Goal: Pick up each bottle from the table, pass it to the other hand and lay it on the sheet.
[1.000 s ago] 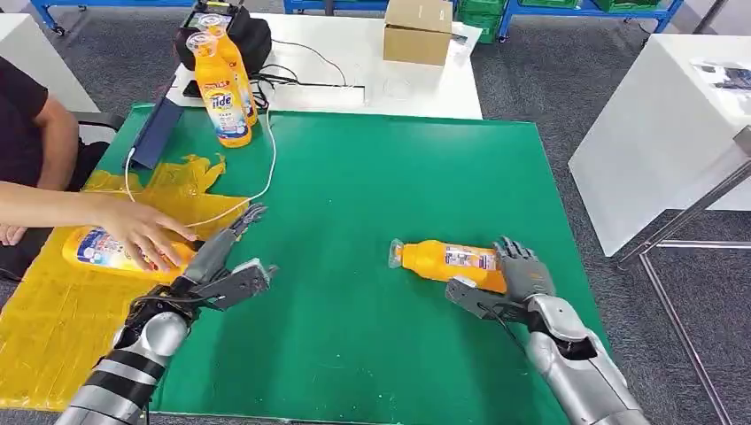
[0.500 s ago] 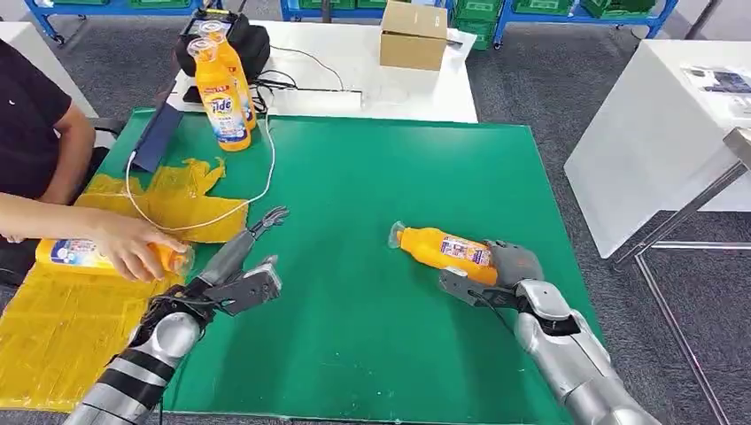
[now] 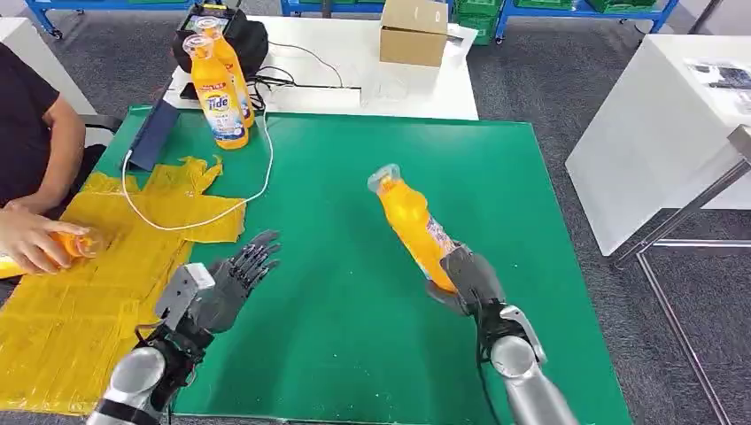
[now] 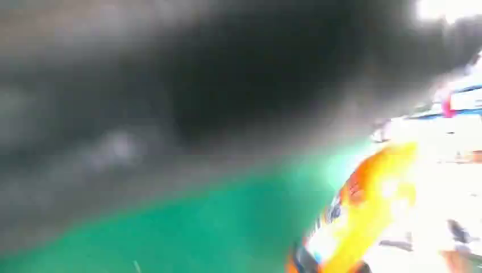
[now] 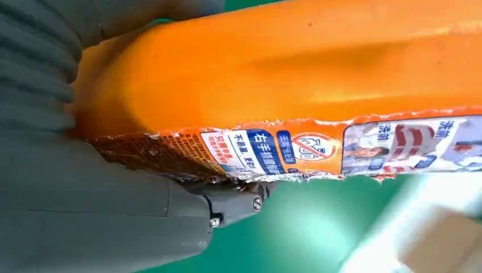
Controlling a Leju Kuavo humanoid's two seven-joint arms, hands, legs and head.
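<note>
Bottle axis: the orange bottle (image 3: 413,223) is lifted clear of the green tabletop (image 3: 354,336), tilted, cap end up and away from the robot, base down in the right hand (image 3: 465,282).
Right hand: fingers wrapped around the bottle's base.
Left hand (image 3: 221,283): holding nothing, fingers spread above the tabletop.
Right wrist view: torn label with small print, unreadable.
Writing: "Tide" on two upright bottles (image 3: 215,87) at the far edge.
Sheet: on the yellow sheet (image 3: 89,301), a person's hand (image 3: 31,241) holds another bottle.

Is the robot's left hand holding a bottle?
No, the left hand hovers empty with fingers spread over the green mat; the right hand holds the orange bottle.
</note>
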